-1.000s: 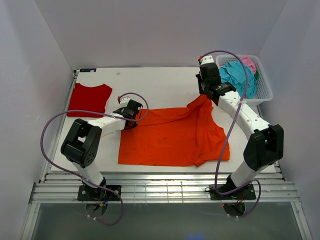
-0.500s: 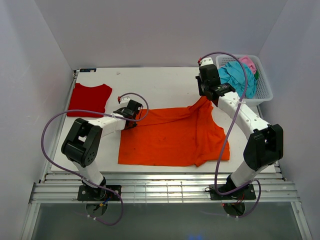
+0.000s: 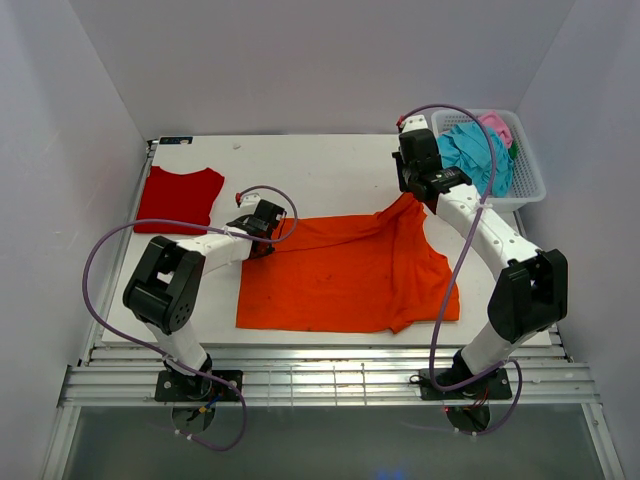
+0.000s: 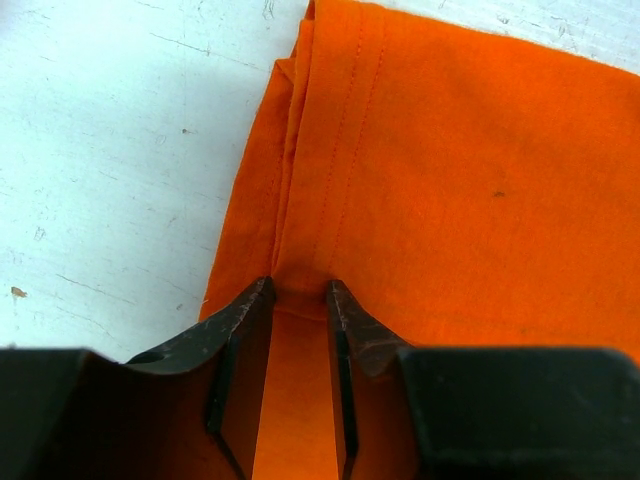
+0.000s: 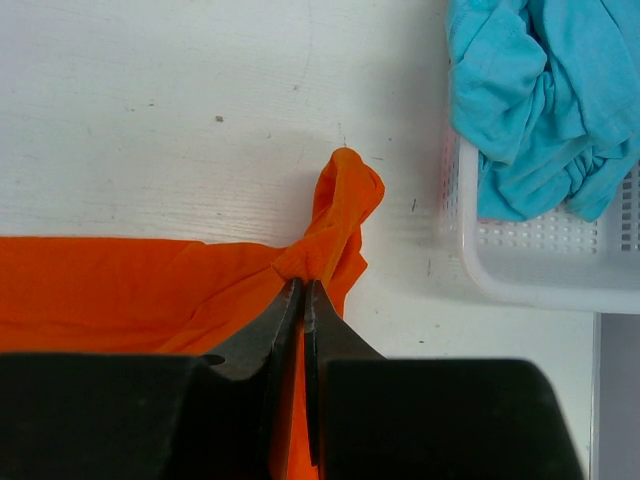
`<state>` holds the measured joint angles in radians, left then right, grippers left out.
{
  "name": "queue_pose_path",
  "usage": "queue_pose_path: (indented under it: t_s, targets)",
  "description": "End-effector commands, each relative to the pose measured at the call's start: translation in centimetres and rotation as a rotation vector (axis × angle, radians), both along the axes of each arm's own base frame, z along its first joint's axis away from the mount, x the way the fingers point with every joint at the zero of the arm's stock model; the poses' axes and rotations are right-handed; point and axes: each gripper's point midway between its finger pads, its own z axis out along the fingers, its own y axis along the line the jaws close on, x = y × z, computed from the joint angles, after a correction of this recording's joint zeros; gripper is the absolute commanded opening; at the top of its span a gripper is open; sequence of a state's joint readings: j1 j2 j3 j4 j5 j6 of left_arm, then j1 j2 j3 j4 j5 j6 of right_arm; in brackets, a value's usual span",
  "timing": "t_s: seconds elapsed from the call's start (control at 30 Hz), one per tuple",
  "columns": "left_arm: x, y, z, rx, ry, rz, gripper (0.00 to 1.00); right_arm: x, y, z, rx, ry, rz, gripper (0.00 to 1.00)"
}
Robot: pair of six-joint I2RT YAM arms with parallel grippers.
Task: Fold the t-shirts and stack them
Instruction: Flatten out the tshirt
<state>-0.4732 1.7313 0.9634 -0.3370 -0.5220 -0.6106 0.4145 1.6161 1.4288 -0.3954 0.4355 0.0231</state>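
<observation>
Two grippers work on the orange t-shirt [image 3: 350, 285] spread on the table [image 3: 320, 165]: left gripper [image 4: 300, 292] still part open at a hem fold, right gripper [image 5: 303, 288] clamped on a bunched corner, apparently to pull it flat. A red t-shirt [image 3: 180, 195] lies folded far left.

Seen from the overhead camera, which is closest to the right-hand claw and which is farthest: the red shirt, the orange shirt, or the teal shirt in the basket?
1. The orange t-shirt: pinched in the right gripper itself.
2. The teal t-shirt: just to the gripper's right, inside the white basket.
3. The red t-shirt: across the table, at the far left.
</observation>
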Motion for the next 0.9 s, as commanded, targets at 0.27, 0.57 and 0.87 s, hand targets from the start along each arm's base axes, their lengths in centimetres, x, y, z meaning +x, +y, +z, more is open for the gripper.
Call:
queue_pose_path:
  t_s: [0.27,0.57,0.87]
  targets:
    - [0.0,0.6,-0.1,0.013,-0.006,0.019,0.21,-0.3,-0.6,2.0,0.017,-0.055,-0.022,0.08]
    - [1.0,0.4,1.8,0.013,-0.053,0.020,0.00,-0.5,-1.0,3.1,0.015,-0.075,-0.033,0.08]
    - [3.1,-0.4,9.3,-0.034,-0.190,0.008,0.00,-1.6,-2.6,5.7,0.004,-0.119,-0.074,0.08]
